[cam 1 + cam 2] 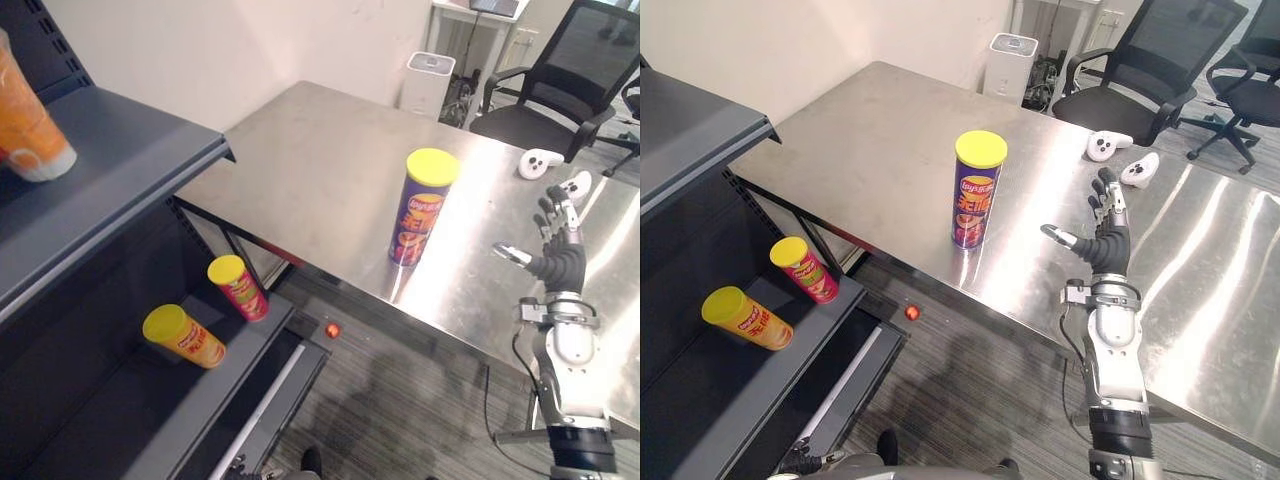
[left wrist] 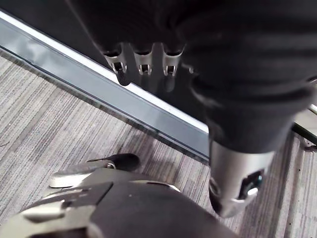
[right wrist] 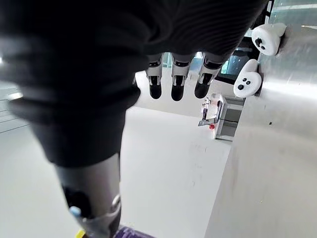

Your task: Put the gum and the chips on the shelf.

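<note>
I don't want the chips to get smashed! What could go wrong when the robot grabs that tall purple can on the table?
The purple can stands tall near the edge of the table; a sideways bump from the open right hand might tip it onto the floor. On the lower shelf the red can stands upright by the front edge, so sliding another can in could knock it off.

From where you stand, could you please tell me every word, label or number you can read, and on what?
Tall purple can with a yellow lid, upright on the steel table: printed label, too small to read.
Red can with a yellow lid on the lower shelf: label too blurred.
Orange can standing beside it: label too blurred.
Orange container on the upper shelf: nothing legible.
</note>
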`<state>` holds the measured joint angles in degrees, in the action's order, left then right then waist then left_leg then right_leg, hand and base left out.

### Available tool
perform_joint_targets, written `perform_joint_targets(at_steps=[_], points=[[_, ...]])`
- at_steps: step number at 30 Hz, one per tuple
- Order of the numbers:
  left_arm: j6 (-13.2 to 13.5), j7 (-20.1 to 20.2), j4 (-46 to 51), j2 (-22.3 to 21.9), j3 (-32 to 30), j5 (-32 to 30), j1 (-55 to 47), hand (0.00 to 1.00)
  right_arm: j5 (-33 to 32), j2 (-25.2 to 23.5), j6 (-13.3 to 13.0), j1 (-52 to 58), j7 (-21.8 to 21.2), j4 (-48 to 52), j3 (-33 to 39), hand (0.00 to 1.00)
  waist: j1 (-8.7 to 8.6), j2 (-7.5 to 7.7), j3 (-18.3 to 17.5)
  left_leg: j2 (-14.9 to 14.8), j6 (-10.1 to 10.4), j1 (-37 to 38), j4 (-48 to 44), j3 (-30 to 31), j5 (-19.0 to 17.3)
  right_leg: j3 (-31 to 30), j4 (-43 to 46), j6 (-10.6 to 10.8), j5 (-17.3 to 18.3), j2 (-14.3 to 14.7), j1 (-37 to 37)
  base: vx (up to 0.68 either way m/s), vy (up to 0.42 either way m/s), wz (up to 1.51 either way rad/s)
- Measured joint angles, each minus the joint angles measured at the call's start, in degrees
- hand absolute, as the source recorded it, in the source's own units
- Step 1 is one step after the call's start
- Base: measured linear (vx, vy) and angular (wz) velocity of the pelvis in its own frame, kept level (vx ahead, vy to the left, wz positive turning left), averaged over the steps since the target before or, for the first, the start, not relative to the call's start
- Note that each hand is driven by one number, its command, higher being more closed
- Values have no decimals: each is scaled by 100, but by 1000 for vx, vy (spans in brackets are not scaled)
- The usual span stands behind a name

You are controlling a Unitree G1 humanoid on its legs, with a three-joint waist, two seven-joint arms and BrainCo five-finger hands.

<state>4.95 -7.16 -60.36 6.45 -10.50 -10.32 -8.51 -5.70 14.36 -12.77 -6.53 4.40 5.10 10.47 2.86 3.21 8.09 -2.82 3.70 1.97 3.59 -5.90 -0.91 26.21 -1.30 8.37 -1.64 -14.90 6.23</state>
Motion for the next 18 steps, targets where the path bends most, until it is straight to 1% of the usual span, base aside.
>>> perform_joint_targets(at_steps=[3, 6, 13, 18], points=[[1, -32, 4, 1, -6, 0, 9, 0, -93, -102, -11, -1, -6, 199, -58, 0, -3, 7, 47, -14, 2, -8, -24, 10, -2, -4, 53, 0, 0, -1, -9, 0, 0, 0], [0, -62, 4, 0, -20, 0, 9, 0, -196, -146, -14, -1, -51, 330, -265, 0, -2, 18, 53, -14, 2, -9, -39, 9, -2, -8, 55, 0, 0, -5, -11, 0, 0, 0], [1, -131, 20, -4, -44, 2, 11, 0, -216, -167, -19, -18, -183, 350, -654, 0, 48, 52, 68, -26, 14, -98, -83, -19, 18, -62, 59, 0, 0, -2, -90, 0, -6, -2], [3, -137, 19, 15, -51, 2, 8, 0, -207, -194, -19, -18, -160, 334, -807, 0, 55, 84, 86, -39, 25, -94, -80, -36, 40, -85, 47, 0, 0, 19, -96, 1, -3, -1]])
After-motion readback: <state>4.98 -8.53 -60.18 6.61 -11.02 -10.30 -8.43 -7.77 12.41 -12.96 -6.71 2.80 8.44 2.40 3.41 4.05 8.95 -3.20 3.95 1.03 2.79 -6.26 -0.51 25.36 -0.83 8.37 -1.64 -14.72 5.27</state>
